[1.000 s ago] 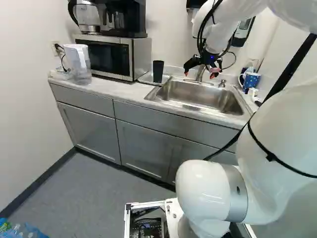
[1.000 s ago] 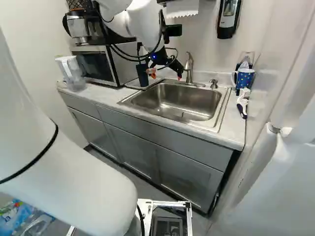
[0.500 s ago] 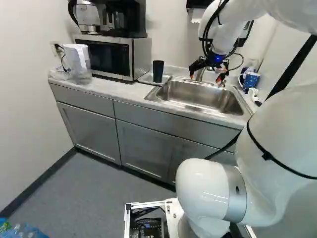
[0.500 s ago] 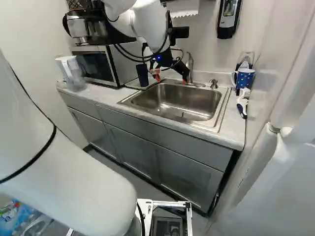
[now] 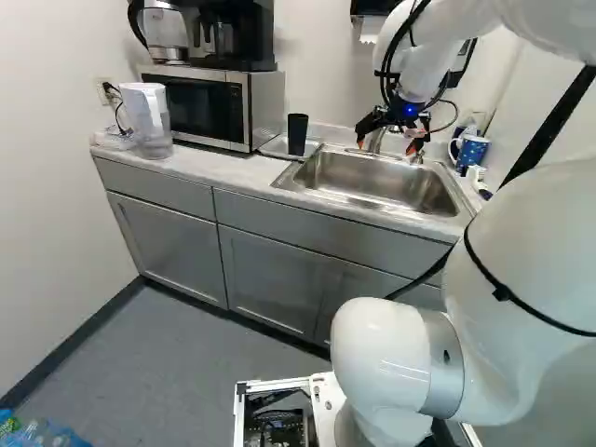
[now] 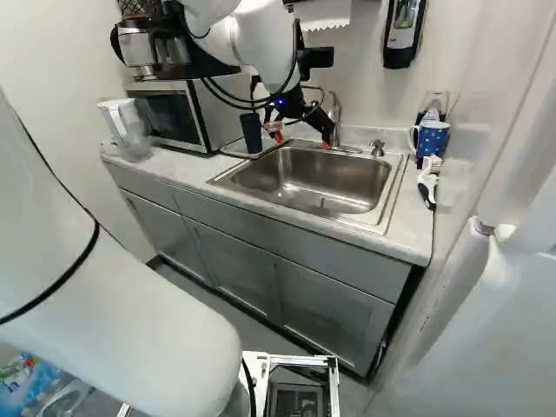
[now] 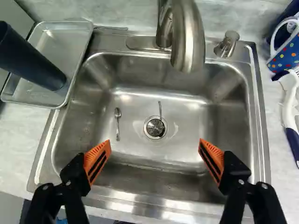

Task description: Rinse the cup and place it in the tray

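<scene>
My gripper (image 5: pixel 391 136) hangs over the sink (image 5: pixel 321 193). In the wrist view the gripper (image 7: pixel 155 156) stands wide open, nothing between its fingers, the basin below. The dark cup (image 7: pixel 31 58) stands upright in the metal tray (image 7: pixel 77 42), on the counter beside the sink. The same cup (image 5: pixel 297 134) shows left of the gripper in the left base view. The faucet (image 7: pixel 188 37) rises at the sink's back edge, ahead of the gripper.
A spoon (image 7: pixel 117 124) lies in the basin near the drain (image 7: pixel 155 127). Left of the tray are a microwave (image 5: pixel 209 104) and a water pitcher (image 5: pixel 147 118). Right of the sink stand a blue dotted mug (image 6: pixel 432 137) and a white-and-blue brush (image 6: pixel 428 180); a soap dispenser (image 6: pixel 400 35) hangs on the wall.
Over the first half second the arm carried the gripper rightward, away from the cup; since then it has barely moved. Cup and tray stayed where they were.
</scene>
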Motion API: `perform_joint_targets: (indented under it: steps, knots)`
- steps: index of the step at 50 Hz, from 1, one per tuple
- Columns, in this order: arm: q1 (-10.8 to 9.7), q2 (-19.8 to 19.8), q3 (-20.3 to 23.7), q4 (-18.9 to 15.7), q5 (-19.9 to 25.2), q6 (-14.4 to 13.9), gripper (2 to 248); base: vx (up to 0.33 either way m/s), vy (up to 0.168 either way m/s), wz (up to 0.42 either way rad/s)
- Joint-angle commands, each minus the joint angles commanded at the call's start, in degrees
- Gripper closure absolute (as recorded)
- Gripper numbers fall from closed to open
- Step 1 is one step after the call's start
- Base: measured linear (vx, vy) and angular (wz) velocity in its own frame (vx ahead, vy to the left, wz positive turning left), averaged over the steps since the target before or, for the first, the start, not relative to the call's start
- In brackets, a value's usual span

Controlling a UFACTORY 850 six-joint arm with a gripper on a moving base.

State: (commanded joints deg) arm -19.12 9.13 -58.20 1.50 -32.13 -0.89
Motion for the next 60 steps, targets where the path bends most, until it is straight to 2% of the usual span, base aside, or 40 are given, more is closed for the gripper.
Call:
perform_joint_targets:
  steps: [60]
  knots:
    - [0.0,0.0,0.0,0.0,0.0,0.0,3,-0.028,0.012,-0.001]
